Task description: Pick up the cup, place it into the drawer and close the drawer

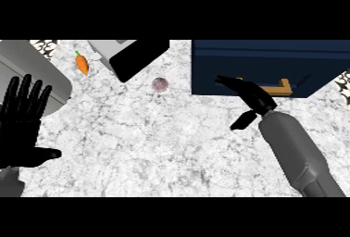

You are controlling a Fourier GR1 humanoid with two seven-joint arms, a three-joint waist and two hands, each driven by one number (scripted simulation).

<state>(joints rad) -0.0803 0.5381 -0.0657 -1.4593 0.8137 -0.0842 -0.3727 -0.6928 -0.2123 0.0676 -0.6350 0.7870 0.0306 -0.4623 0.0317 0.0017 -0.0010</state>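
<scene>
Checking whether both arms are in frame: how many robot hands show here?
2. The left hand rests open, fingers up, at the view's left edge. The right hand reaches toward the dark blue drawer near its wooden handle.

Wide bare tabletop [157, 139] in the middle and front, free to pass. Far edge is crowded: carrot [82, 64] and black slab [139, 58] at left, small round thing [160, 84] between, blue drawer [266, 65] at right. Left side blocked by grey block [34, 69].
</scene>
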